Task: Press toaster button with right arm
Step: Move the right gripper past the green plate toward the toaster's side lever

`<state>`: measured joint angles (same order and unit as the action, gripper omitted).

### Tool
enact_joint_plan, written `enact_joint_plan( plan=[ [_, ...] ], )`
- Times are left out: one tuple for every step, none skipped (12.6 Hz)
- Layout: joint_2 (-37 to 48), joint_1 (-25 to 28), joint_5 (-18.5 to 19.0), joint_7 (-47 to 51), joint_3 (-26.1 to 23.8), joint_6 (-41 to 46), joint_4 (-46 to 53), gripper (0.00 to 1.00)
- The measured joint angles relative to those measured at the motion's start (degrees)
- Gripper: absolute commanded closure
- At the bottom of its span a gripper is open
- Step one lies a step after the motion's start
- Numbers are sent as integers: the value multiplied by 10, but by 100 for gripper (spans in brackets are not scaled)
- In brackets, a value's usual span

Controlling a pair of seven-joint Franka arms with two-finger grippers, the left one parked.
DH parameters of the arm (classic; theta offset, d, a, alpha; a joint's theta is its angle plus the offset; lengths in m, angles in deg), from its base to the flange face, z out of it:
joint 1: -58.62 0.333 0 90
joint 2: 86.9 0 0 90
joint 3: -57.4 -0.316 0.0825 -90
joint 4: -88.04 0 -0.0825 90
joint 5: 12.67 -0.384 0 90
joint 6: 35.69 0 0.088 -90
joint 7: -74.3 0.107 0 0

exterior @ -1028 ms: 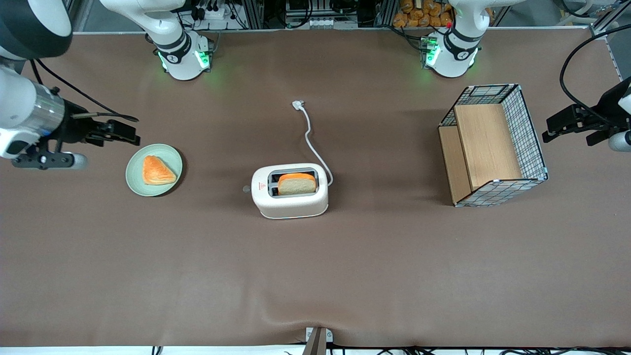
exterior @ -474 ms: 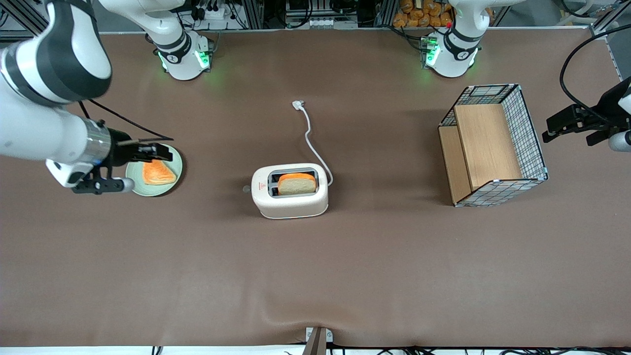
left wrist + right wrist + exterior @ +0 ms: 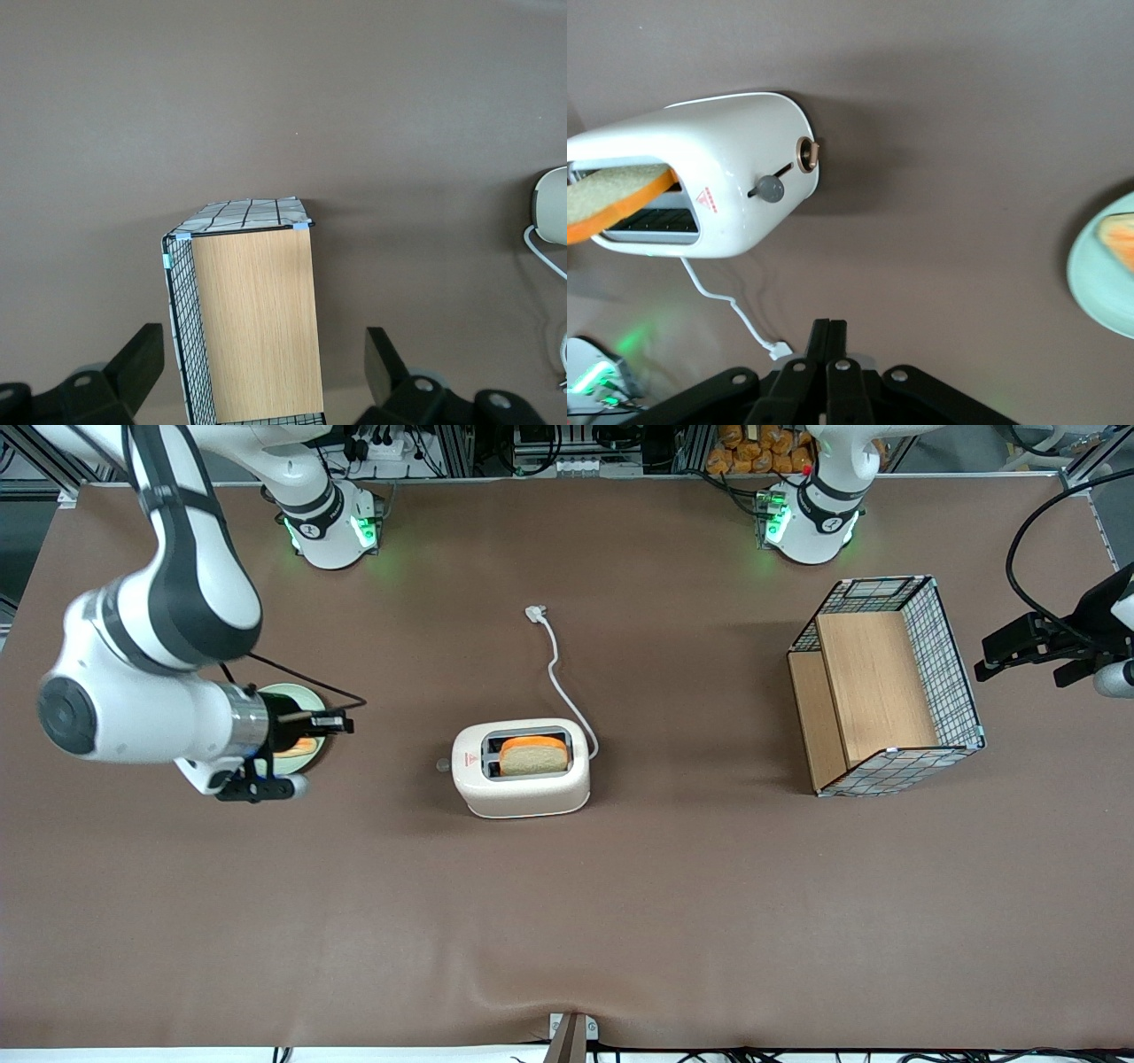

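Note:
The white toaster [image 3: 521,769] stands mid-table with a bread slice [image 3: 533,755] in one slot and a white cord [image 3: 558,677] trailing away from the front camera. Its small grey button [image 3: 442,764] sticks out of the narrow end facing the working arm. In the right wrist view the toaster [image 3: 735,177] shows its grey button [image 3: 771,189] and a copper dial [image 3: 806,155]. The right arm [image 3: 151,655] reaches over the green plate. My gripper [image 3: 341,724] [image 3: 829,329] is shut and empty, pointing at the toaster's button end with a wide gap between.
A pale green plate [image 3: 285,690] [image 3: 1103,274] with an orange pastry lies partly under the gripper's wrist. A wire-mesh basket [image 3: 886,686] with a wooden insert stands toward the parked arm's end, also in the left wrist view [image 3: 244,319].
The right arm has swung from the table's edge over the plate toward the toaster, and the gripper now sits lower and closer to the button end. The toaster has not moved.

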<state>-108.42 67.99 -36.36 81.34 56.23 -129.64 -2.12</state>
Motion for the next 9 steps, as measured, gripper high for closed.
enact_joint_plan(
  plan=[
    [-15, 0, -28, -1, 1, -15, -6, 100],
    [-26, 0, -49, -1, 1, -35, -13, 100],
    [-33, 1, -59, -1, 0, -54, -20, 100],
    [-34, 1, -69, -2, -1, -71, -29, 100],
    [-34, 1, -82, -6, -1, -85, -36, 100],
    [-34, 2, -94, -11, -1, -95, -43, 100],
    [-34, 2, -101, -14, -2, -103, -49, 100],
    [-34, 5, -104, -16, -2, -113, -55, 100],
    [-34, 9, -106, -16, -3, -128, -62, 100]
  ],
)
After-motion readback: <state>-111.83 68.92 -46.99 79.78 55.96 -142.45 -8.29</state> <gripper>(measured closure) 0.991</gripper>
